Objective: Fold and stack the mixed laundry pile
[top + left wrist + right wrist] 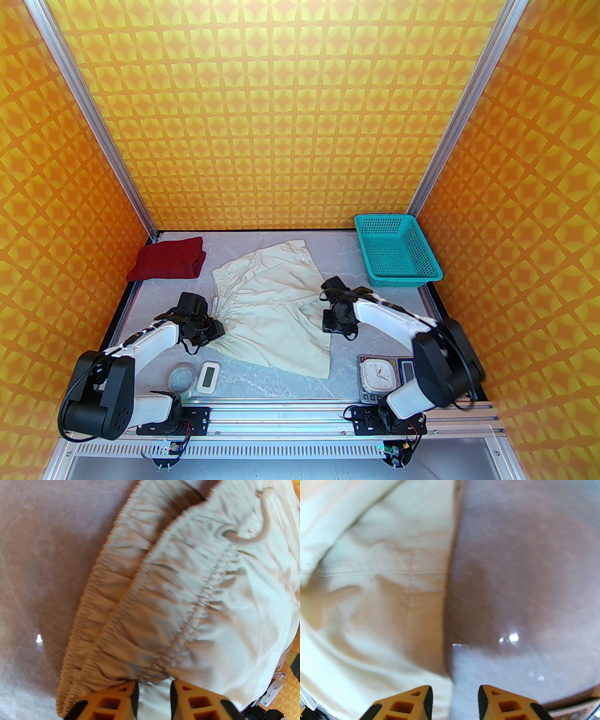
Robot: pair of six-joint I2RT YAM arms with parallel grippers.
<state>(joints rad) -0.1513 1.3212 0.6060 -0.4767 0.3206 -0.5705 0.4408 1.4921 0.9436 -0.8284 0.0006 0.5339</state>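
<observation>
I'd call it half done: dark red shirt (168,265) folded far-left on the worktop (262,384), cream-white shorts (272,304) lying unfolded at centre, left claw (154,691) open over their waistband (131,611), right claw (455,698) spread over their edge.

At the far right corner of your desk (262,380) sits a teal mesh basket (384,217). Along the near edge you have a roll of tape (181,378) touching a small white device with a screen (206,377), and, well apart to the right, a scale (407,371) carrying a white clock (378,372).
</observation>
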